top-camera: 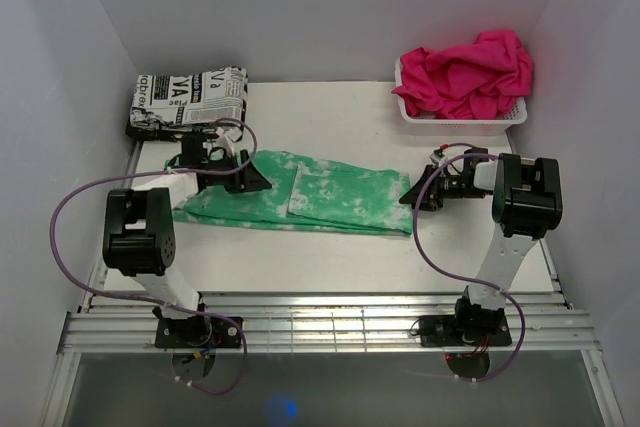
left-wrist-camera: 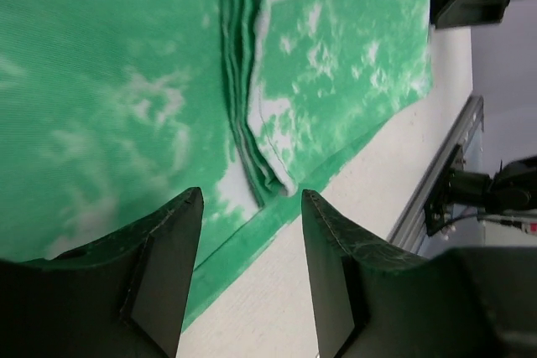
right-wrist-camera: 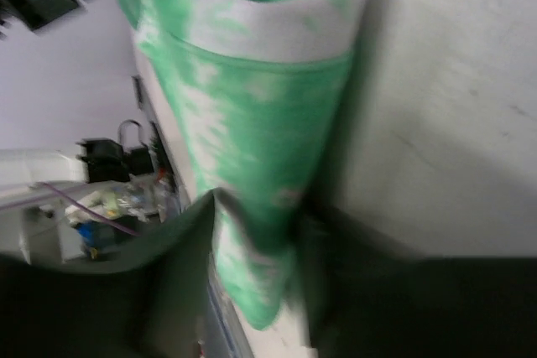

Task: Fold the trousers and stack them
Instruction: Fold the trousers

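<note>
The trousers [top-camera: 300,192], mint green with white blotches, lie folded flat across the middle of the table. My left gripper [top-camera: 262,182] hovers low over their left part. In the left wrist view its jaws [left-wrist-camera: 252,194] stand open over the cloth's near edge [left-wrist-camera: 101,81] and bare table, holding nothing. My right gripper [top-camera: 408,195] is at the trousers' right end. The right wrist view is blurred: the folded end [right-wrist-camera: 252,123] of the trousers lies between the spread fingers of the right gripper [right-wrist-camera: 258,205], and I see no pinch on it.
A folded black-and-white newsprint cloth [top-camera: 190,97] lies at the back left. A white basket [top-camera: 455,127] at the back right holds hot-pink cloth [top-camera: 470,72]. White walls close in three sides, and a metal rail [top-camera: 330,322] runs along the front edge.
</note>
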Robot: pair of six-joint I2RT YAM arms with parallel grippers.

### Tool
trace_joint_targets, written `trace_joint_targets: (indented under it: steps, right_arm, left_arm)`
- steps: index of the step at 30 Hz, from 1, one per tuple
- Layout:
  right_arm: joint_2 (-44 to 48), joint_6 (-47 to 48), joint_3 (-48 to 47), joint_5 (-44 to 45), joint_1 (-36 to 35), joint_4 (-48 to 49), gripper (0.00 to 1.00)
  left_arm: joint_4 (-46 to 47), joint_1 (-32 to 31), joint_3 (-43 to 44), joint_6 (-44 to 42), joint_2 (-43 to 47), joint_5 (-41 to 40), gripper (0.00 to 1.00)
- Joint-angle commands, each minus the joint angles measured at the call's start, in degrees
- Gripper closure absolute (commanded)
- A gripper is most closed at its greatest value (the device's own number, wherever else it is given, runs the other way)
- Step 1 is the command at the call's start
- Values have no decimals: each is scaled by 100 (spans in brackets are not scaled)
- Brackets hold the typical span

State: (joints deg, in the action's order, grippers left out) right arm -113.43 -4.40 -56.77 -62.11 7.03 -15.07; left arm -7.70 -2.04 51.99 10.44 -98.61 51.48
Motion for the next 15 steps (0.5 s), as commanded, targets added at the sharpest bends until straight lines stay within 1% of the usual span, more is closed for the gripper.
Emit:
trace_joint_targets:
  steps: [1, 2, 3, 4, 5, 6, 7, 8, 9, 10, 11, 13, 14, 15]
  right_arm:
    - [-268, 360, -18, 436, -70, -56, 65]
    - [-250, 414, -27, 393, -61, -171, 77]
    - [-154, 692, -44, 392, -35, -267, 89]
    - [-84, 782, -105, 401, 52, -521, 92]
    - [-14, 896, -167, 375, 123, -680, 92]
    - [126, 1202, -254, 366, 193, -890, 92]
    - [189, 1388, -481, 357, 368, -1423, 92]
    - [250, 1581, -606, 348, 474, -1707, 92]
    - [355, 1975, -729, 366, 658, -1997, 92]
    - [409, 2135, -843, 401, 755, -2261, 92]
    - [453, 2302, -1027, 445, 843, -2733, 92]
    - [506, 2836, -1221, 515, 1019, -3210, 92]
    - [497, 2996, -1396, 568, 1055, -3613, 92]
    - [497, 3111, -1459, 612, 1081, -3756, 92]
  left_arm:
    - [-345, 730, 373, -182, 614, 55, 38]
    - [-433, 1097, 443, -235, 667, 20, 37]
    - [-677, 1292, 479, -400, 754, -41, 37]
    - [-775, 1512, 505, -498, 781, -77, 36]
    - [-890, 1905, 505, -629, 799, -121, 35]
    - [-1187, 2092, 514, -961, 799, -191, 35]
    - [-1285, 2285, 514, -1112, 782, -244, 33]
    - [-1364, 2609, 488, -1340, 773, -262, 29]
    - [-1522, 2743, 444, -1516, 729, -305, 27]
    - [-1550, 2866, 409, -1771, 712, -332, 23]
    - [-1576, 3059, 374, -1886, 694, -306, 21]
    - [-1542, 3175, 313, -2028, 615, -262, 17]
    - [-1506, 3210, 286, -2072, 554, -218, 14]
    - [-1515, 3210, 294, -2107, 457, -183, 12]
